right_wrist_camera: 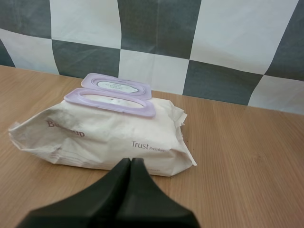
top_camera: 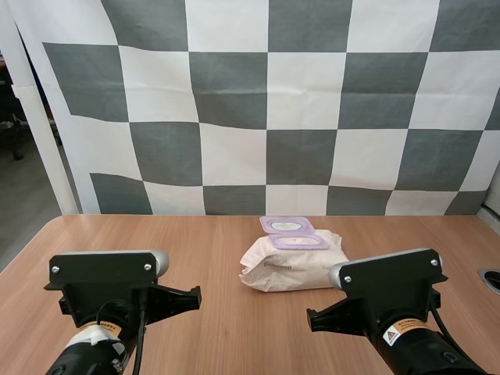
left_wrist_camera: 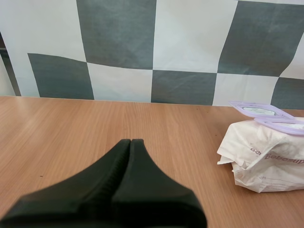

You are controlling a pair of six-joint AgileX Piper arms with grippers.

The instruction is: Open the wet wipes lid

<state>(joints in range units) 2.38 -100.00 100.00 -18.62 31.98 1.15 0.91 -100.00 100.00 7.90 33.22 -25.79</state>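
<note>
- Already open, by the look of it: the lid (right_wrist_camera: 116, 85) of the pack of wet wipes (right_wrist_camera: 104, 135) lies flipped back behind the lilac opening frame (right_wrist_camera: 110, 102), inner face up.
- Pack lies flat on the bench (top_camera: 195, 250), frame uppermost, lid hinged along the pack's far side.
- Left pincer (left_wrist_camera: 130, 141): fingers pressed together, nothing held. It is well apart from the pack, off the pack's left end, low over the bench.
- Right pincer (right_wrist_camera: 131, 160): fingers together too, empty. It is near the pack's front side, pointed at it, not touching.
- Judgement: the opening step looks complete, and nothing calls for a further grasp. If the lid needed pressing further back, the right pincer is the nearer one and would have to rise over the pack to reach it.
- Room: bare bench on every side of the pack. The bench's far edge runs not far behind the lid, so any push that way should be gentle. A soft pack like this would likely slide or crumple if shoved.
</note>
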